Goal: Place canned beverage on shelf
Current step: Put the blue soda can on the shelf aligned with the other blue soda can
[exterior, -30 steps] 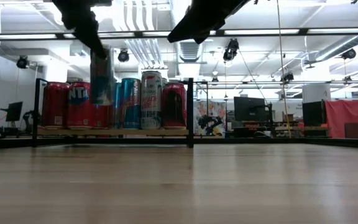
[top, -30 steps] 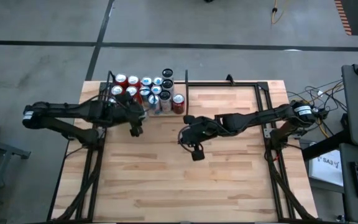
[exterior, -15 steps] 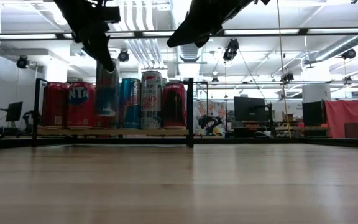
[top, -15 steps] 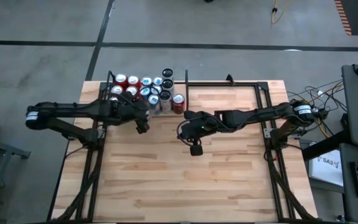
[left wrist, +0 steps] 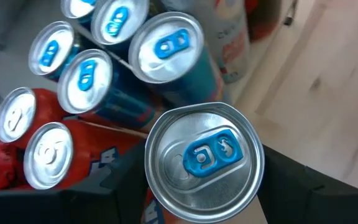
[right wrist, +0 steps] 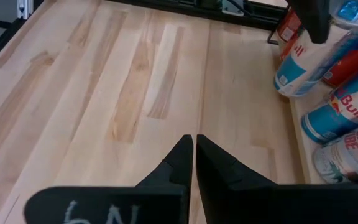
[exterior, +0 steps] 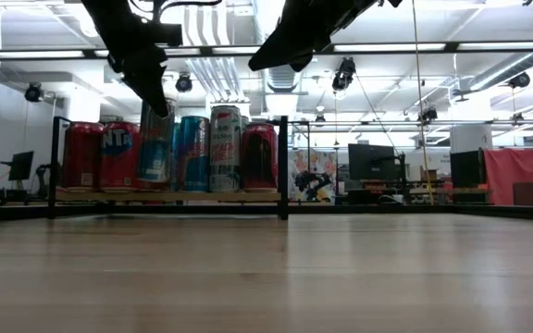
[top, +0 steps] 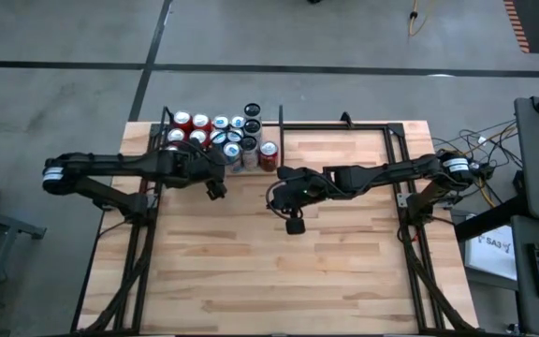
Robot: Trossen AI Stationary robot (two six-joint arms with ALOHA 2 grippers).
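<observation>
The canned beverage [left wrist: 202, 163], silver-topped with a blue tab, is in my left gripper [top: 215, 181], which is shut on it at the near edge of the shelf [exterior: 283, 166]. In the low view the can [exterior: 158, 148] stands in line with the front row of cans, its bottom close over the wood plank [exterior: 169, 196]. Whether it touches the plank I cannot tell. Several other cans [top: 215, 131] stand upright on the shelf. My right gripper [right wrist: 194, 142] hangs shut over the middle of the table, holding nothing. My left gripper pinches the can's side wall just below the top rim [left wrist: 157, 205] between its two fingers [left wrist: 107, 193], one on each side. The fingers come from the near left, slanting down. The can stands nearly upright below them, its top toward the wrist camera.
Red cans [exterior: 81, 155], a blue can [exterior: 192, 153], a tall white can [exterior: 227, 148] and another red can [exterior: 259, 155] fill the shelf's front row. A wider black-framed bay [top: 344, 126] lies to the right. Bare wood table [top: 279, 271] spreads toward the near edge.
My left gripper has carried the can down and toward the table's right and far side, into line with the shelf's front row, rolling a little. The can has sunk from above the row to level with the other cans.
</observation>
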